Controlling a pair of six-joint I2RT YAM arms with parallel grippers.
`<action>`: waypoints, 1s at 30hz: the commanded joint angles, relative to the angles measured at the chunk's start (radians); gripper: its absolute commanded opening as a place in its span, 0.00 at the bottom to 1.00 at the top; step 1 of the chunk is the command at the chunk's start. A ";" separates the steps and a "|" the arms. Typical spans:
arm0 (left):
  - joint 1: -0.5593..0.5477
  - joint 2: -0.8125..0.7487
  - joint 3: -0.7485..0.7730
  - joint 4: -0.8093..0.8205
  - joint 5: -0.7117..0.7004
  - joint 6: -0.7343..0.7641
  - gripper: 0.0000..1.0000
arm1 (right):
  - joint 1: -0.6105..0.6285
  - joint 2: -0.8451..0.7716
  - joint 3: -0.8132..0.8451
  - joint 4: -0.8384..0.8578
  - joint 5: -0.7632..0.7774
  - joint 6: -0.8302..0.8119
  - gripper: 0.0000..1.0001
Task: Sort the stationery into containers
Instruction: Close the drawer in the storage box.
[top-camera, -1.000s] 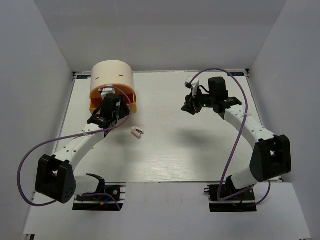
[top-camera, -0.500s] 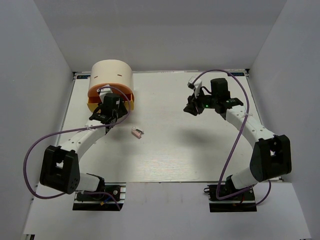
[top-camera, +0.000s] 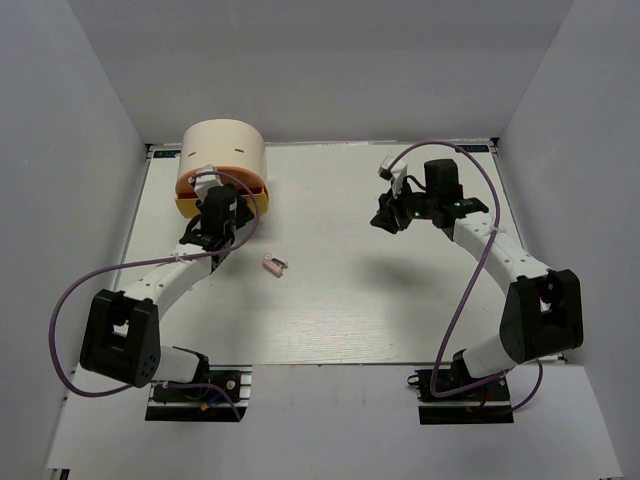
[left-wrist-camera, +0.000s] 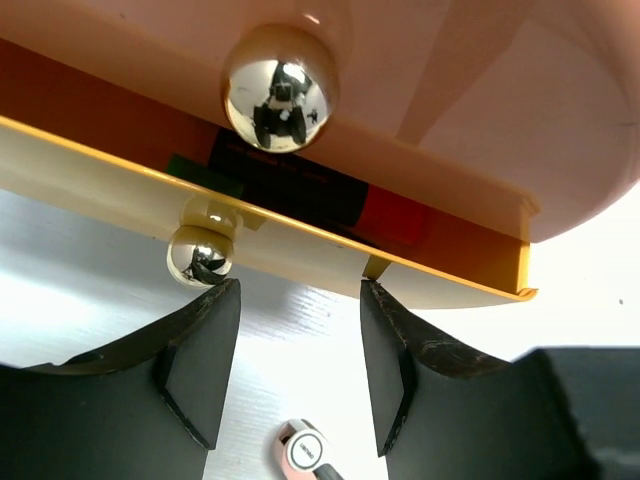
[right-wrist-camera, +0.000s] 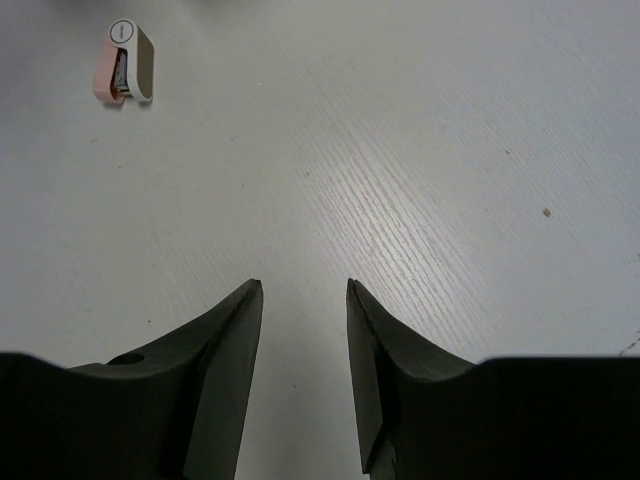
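The cream drum organiser stands at the back left. In the left wrist view its orange drawer and yellow drawer fill the top, each with a chrome knob. Black markers with green and red-orange ends lie in the gap between them. My left gripper is open and empty, its tips right at the yellow drawer front. The pink-and-white clip lies on the table. My right gripper is open and empty above bare table. The pale-yellow sticks are out of view.
White walls enclose the table on the left, right and back. Purple cables loop off both arms. The second chrome knob sits just left of my left finger.
My left gripper has moved up toward the organiser, and the drawer front sticks out less than before. My right gripper has shifted slightly to the right. The clip has not moved.
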 joint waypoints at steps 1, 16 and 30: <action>0.008 -0.026 0.000 0.075 -0.040 -0.009 0.61 | -0.006 -0.028 0.003 -0.001 -0.026 -0.012 0.46; 0.008 0.047 0.020 0.129 -0.040 -0.018 0.64 | -0.022 -0.020 -0.005 -0.008 -0.029 -0.025 0.46; 0.008 0.065 0.011 0.190 -0.061 -0.038 0.65 | -0.028 -0.008 0.003 -0.021 -0.037 -0.034 0.46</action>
